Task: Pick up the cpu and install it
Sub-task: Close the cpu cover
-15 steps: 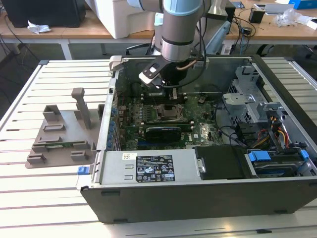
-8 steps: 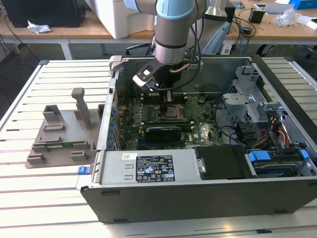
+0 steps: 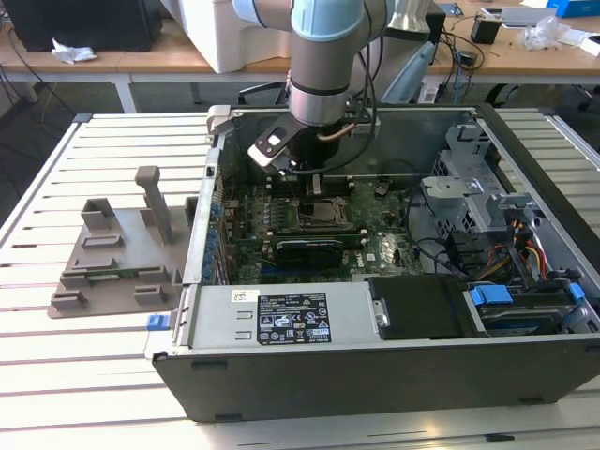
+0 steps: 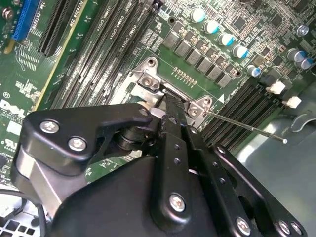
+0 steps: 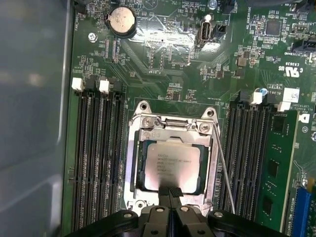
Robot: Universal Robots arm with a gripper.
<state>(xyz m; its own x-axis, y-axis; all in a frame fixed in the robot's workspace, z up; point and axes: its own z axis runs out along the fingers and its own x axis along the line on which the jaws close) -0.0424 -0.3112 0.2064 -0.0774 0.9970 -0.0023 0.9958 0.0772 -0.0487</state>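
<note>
The cpu (image 5: 170,165) lies flat inside the socket (image 5: 132,163) with its silver top up, and the metal frame of the socket goes around all four of its edges. The hand (image 5: 170,191) is directly above the socket. Its two fingertips are pressed together, with nothing visible between them.

In the first wrist view the tips stand over the middle of one edge of the socket's opening, where the cpu meets the frame. I cannot tell if they touch the chip or hang just above it.

The cpu is square, so it has no long axis. What matters is that it lies straight below the hand, not to a side.

A thin wire lever (image 5: 223,163) runs along one side of the socket, between it and the memory slots (image 5: 244,168). By my judgement, the chip is already seated in the socket.
</note>
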